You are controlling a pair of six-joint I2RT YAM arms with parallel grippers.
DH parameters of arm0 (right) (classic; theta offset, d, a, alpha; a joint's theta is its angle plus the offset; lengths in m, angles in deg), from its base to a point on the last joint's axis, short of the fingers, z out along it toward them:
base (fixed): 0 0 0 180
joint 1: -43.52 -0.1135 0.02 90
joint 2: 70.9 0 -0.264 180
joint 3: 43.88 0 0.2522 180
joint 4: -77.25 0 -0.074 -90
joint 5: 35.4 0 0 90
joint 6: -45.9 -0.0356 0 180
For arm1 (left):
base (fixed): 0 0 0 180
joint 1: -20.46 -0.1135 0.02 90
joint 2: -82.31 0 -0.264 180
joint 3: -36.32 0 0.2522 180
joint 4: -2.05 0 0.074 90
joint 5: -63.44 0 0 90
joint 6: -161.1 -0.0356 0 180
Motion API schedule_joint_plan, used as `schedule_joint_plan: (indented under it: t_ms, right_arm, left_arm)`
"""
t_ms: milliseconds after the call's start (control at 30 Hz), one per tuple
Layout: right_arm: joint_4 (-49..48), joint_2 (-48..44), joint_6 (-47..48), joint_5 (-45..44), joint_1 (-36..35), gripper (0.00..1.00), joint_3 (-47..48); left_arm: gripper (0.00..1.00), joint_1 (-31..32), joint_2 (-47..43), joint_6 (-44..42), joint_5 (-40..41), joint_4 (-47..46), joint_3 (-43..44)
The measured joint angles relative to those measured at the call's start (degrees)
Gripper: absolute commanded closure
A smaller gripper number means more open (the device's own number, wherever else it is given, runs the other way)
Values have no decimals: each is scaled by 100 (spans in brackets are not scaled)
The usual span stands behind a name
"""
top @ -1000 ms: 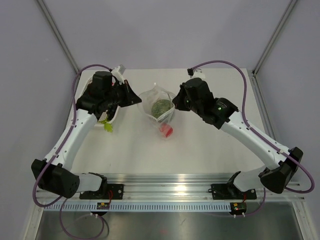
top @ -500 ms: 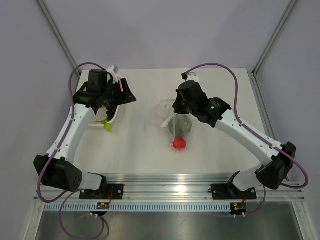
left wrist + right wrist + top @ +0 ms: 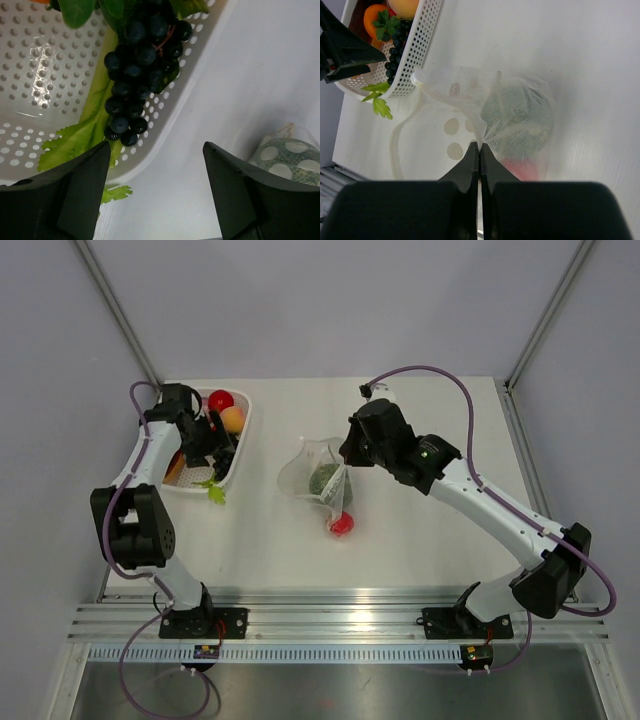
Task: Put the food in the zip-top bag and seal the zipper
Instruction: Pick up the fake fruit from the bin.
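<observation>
Right gripper (image 3: pixel 479 148), fingers pressed together, pinches the crinkly clear plastic zip-top bag (image 3: pixel 451 87) just ahead of it, green and red toy food (image 3: pixel 520 112) inside. Left gripper (image 3: pixel 156 150), spread, has dark purple toy grapes (image 3: pixel 142 60) just beyond its tips in the white perforated tray (image 3: pixel 30 75). Loading seems midway; grasping them comes next. No writing legible.

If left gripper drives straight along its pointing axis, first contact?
Probably the perforated side wall of the white tray, centred ahead of the open left gripper; the dark grape bunch lies just beyond. Depth is unclear from the wrist view.
</observation>
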Motion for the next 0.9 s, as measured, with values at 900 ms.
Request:
schedule_joint_plan:
  t_ms: [900]
  right_arm:
    - [-278,186,-4,302,0,100,-2]
  left_arm:
    - [39,-90,1519,-109,509,-85,538]
